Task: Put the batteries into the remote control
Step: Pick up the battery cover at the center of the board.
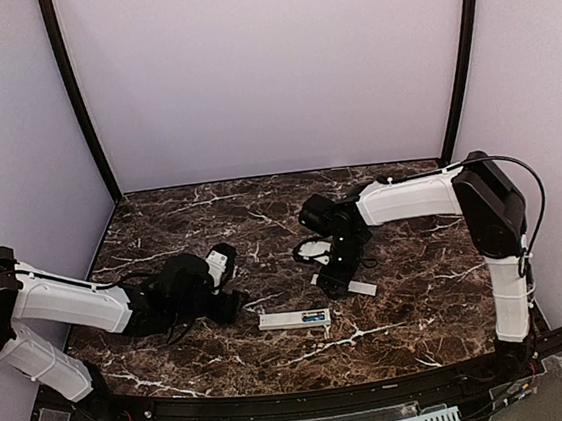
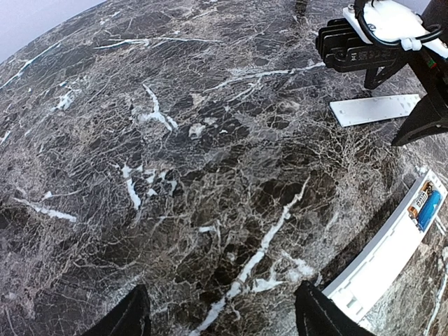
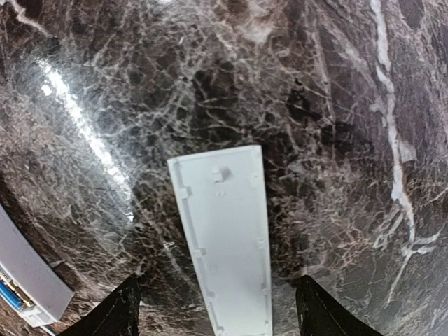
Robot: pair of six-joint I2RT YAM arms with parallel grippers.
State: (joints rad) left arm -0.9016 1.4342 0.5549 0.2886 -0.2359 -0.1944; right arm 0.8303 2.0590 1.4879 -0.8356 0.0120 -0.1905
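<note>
under my open right end effector the battery cover lies flat on the surface: thin, light, stiff, prob slippery; pinch by long edges. left end effector open too.

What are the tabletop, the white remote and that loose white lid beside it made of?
Tabletop: looks like polished dark brown marble or a marble-look laminate, given the white veins and glossy reflections.
Remote control: seems to be matte white moulded plastic, uniform in colour with crisp edges.
Loose lid: likely the same plastic; it is thin, with small moulded clips along its edges.
</note>
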